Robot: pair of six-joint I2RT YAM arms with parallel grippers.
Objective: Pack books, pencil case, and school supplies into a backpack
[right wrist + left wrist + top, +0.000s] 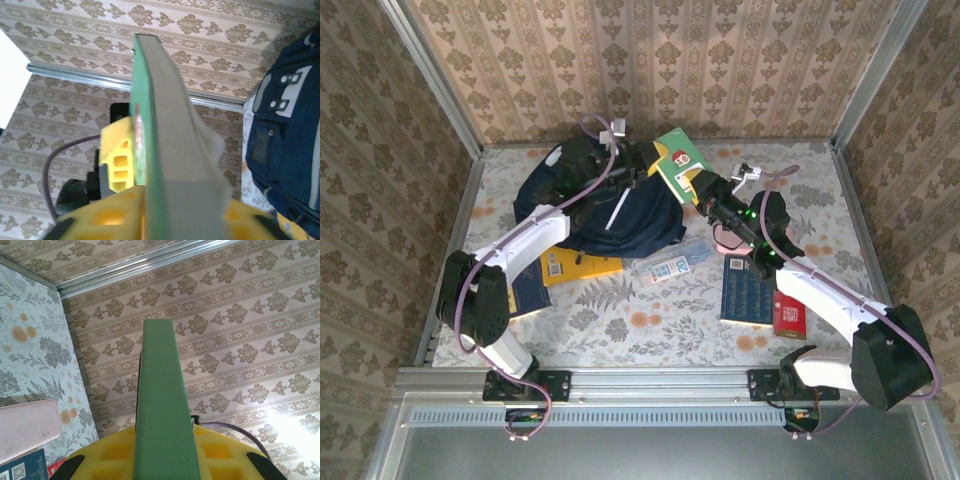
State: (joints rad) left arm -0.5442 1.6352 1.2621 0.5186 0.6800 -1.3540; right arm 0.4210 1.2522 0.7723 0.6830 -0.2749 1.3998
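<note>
The green book [678,155] with a red-and-white mark is held up on edge above the far right side of the dark navy backpack [610,215]. My left gripper [645,168] is shut on its left end; in the left wrist view the book's green edge [160,390] rises between the yellow jaws [165,440]. My right gripper [700,185] is shut on its near right end. The right wrist view has the book [160,125] clamped between its jaws [175,205], the left gripper's yellow finger [117,155] behind it, and the backpack [285,130] at right.
A yellow book [580,266] and a navy book [530,290] lie under the left arm. A blue-and-white packet [670,262] lies in front of the backpack, with a pink box [726,240], another navy book [747,295] and a red pack [789,315] under the right arm. Walls enclose the table.
</note>
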